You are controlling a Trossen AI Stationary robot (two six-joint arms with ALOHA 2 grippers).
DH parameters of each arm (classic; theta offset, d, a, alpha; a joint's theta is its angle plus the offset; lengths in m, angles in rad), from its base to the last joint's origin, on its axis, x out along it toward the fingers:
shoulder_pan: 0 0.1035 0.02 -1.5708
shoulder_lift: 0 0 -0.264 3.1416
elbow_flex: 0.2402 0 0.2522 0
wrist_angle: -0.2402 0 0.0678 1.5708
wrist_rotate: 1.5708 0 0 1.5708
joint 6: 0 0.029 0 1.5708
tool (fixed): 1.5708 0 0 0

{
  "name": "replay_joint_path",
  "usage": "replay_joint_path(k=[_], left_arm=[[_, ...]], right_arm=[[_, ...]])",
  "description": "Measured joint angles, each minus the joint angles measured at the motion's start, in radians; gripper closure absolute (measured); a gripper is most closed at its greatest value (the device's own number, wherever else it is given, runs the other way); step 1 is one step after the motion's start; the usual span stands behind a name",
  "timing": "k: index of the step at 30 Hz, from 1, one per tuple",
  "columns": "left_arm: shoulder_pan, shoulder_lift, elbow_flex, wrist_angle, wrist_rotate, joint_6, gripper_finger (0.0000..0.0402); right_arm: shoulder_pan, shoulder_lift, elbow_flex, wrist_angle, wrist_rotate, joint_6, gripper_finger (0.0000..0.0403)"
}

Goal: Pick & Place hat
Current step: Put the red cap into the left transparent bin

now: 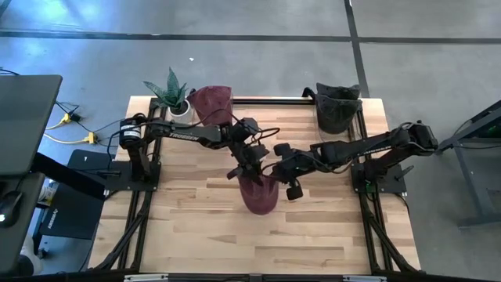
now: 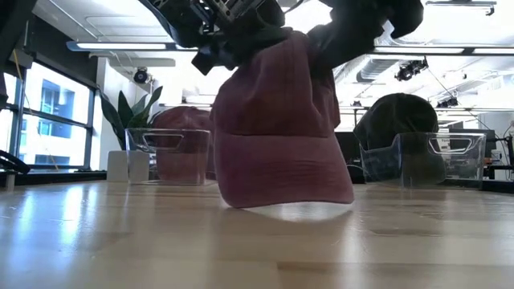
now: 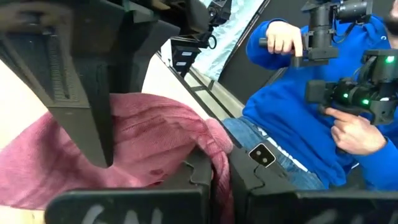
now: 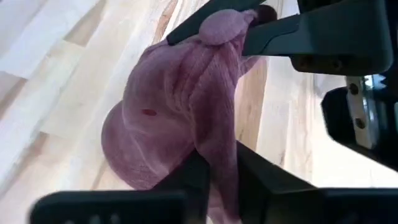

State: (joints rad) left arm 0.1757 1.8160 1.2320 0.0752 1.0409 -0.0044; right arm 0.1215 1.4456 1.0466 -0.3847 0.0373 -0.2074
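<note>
Left gripper (image 1: 252,163) is pinched tight on the maroon corduroy cap (image 1: 259,193) hanging right under it; right gripper (image 1: 275,168) alongside barely grips the same cloth. Picked, not placed yet.

The hat (image 2: 277,136) pinched between the two pincers is made of matt maroon cloth, finely ribbed like corduroy. The left pincer (image 1: 249,167) and right pincer (image 1: 274,167) are seen in matt black plastic or metal. Beneath them, the table (image 1: 188,227) is formed of pale wooden planks, smooth with a soft sheen. Behind, two bins (image 2: 169,154) of clear glossy plastic are seen.
</note>
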Motion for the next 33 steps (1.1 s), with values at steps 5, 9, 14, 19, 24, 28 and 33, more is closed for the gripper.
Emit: replay_joint_path(k=[5,9,14,19,24,28,33], left_arm=[[0.0,-0.045,-0.001,-0.045,-0.006,0.016,0.0397],[0.0,-0.127,0.0,-0.166,-0.068,0.126,0.0398],[0.0,-0.262,-0.003,-0.327,-0.234,0.235,0.04],[0.0,-0.412,0.0,-0.449,-0.364,0.294,0.0401],[0.0,-0.556,0.0,-0.555,-0.512,0.322,0.0401],[0.001,-0.664,0.0,-0.623,-0.631,0.358,0.0401],[0.001,-0.768,0.0,-0.714,-0.773,0.421,0.0401]], right_arm=[[0.018,-0.029,0.0,-0.059,-0.06,0.079,0.0299],[0.063,-0.091,-0.044,-0.052,-0.092,0.187,0.0265],[0.118,-0.18,-0.266,0.252,-0.007,0.245,0.0258],[0.127,-0.212,-0.539,0.742,-0.004,0.325,0.0269],[0.126,-0.211,-0.702,1.024,0.057,0.393,0.0278],[0.126,-0.211,-0.736,1.116,0.076,0.381,0.0281],[0.124,-0.211,-0.734,1.122,0.081,0.308,0.0282]])
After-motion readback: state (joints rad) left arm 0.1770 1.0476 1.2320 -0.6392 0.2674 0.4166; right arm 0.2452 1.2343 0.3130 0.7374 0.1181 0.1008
